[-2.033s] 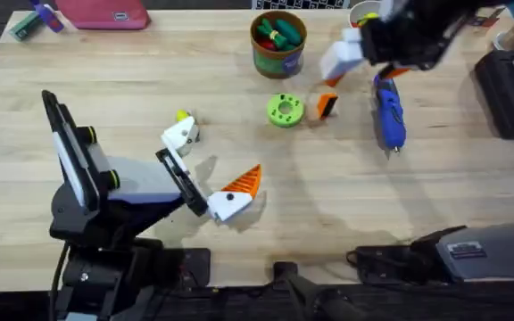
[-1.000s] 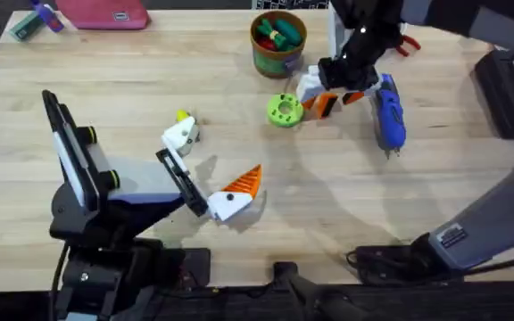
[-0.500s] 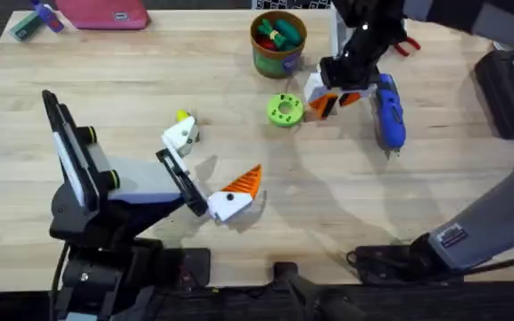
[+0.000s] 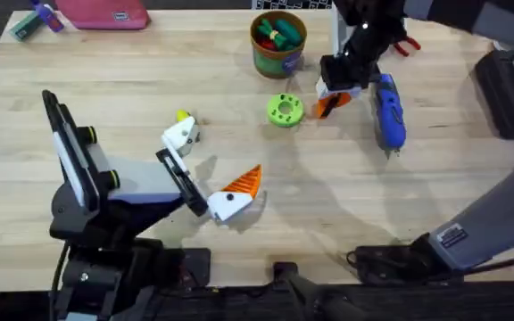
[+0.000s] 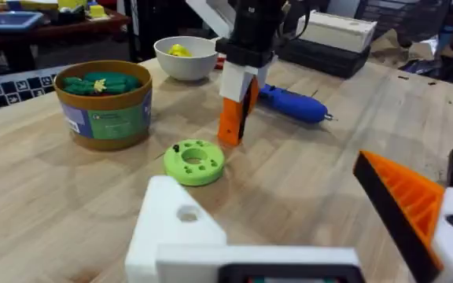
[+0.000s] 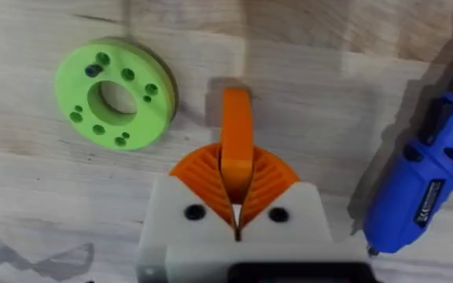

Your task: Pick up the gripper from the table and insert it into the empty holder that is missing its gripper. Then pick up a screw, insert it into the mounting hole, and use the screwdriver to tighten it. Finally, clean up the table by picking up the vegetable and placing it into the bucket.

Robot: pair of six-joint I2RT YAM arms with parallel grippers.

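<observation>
One wooden bench carries one green bucket, one blue screwdriver and one green holed disc. Two tools – the right tool is clamped on the single orange gripper, upright between disc and screwdriver; the left tool stands spread, one finger's holder bare – the other bearing an orange wedge

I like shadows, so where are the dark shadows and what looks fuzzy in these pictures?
Overhead: soft grey shadows fall on the table below the right arm. Left wrist: the near white holder looks fuzzy. Right wrist: the screwdriver casts a dark shadow beside itself.
</observation>
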